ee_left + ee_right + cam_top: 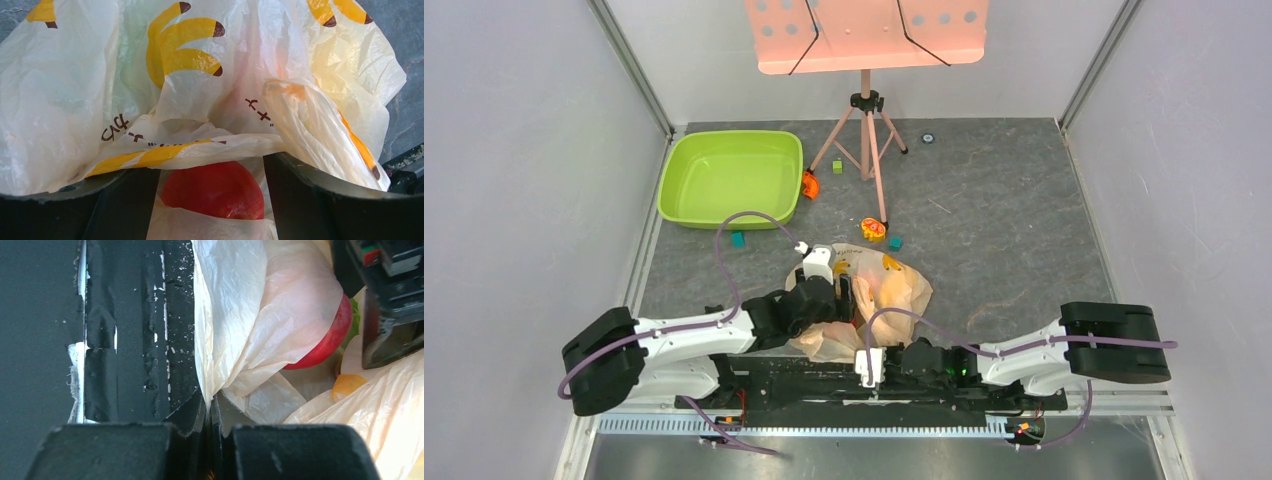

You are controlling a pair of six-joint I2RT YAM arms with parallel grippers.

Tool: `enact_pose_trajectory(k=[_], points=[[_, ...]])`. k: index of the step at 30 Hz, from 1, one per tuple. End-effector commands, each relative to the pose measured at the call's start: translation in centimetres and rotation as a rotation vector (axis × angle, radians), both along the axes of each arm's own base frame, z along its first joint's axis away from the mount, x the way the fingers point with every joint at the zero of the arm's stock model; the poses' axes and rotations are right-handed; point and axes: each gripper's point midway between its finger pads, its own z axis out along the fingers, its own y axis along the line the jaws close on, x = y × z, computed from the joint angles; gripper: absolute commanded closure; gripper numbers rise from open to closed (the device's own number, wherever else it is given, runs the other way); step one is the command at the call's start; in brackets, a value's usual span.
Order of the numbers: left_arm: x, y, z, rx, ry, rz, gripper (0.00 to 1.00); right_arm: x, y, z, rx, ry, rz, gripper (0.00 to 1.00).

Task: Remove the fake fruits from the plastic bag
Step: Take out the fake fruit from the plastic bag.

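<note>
The plastic bag point(886, 292), thin beige film with yellow banana prints, lies crumpled in front of the arms. My left gripper point(849, 293) reaches into its mouth. In the left wrist view the black fingers point(125, 205) sit on both sides of a glossy red apple point(212, 187), open around it, with bag film point(190, 105) draped over it. My right gripper point(212, 402) is shut on the bag's near edge point(225, 340) over the black mounting rail. The right wrist view also shows the apple point(327, 337), a green fruit point(354, 320) and a yellow fruit point(346, 385) inside the bag.
A lime green tub point(729, 178) stands at the back left. A music stand's tripod point(865, 130) stands at the back centre. Small cube blocks point(738, 240) and a small orange-yellow toy point(873, 229) lie just behind the bag. Grey walls close both sides.
</note>
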Motion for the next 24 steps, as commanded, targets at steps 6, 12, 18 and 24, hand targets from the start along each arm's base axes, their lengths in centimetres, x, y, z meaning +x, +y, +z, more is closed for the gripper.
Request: enact_pose_trajectory(k=[6,12,18,24], points=[[-1.1,-0.1,0.8,0.044,0.038,-0.09,0.2,-2.8,0.4,-0.9,-0.037,0.099,0.089,0.97],[-2.9,0.7,-0.3,0.043,0.079,-0.135,0.2,-3.6,-0.3,-2.0,-0.06,0.15,0.095,0.97],[-4.0,1.0,-0.8,0.042,0.097,-0.166,0.15,-3.7,-0.7,-2.3,-0.054,0.161,0.086,0.97],[-4.9,0.6,-1.7,0.094,0.12,-0.197,0.11,-3.8,-0.9,-2.4,-0.063,0.177,0.082,0.97]])
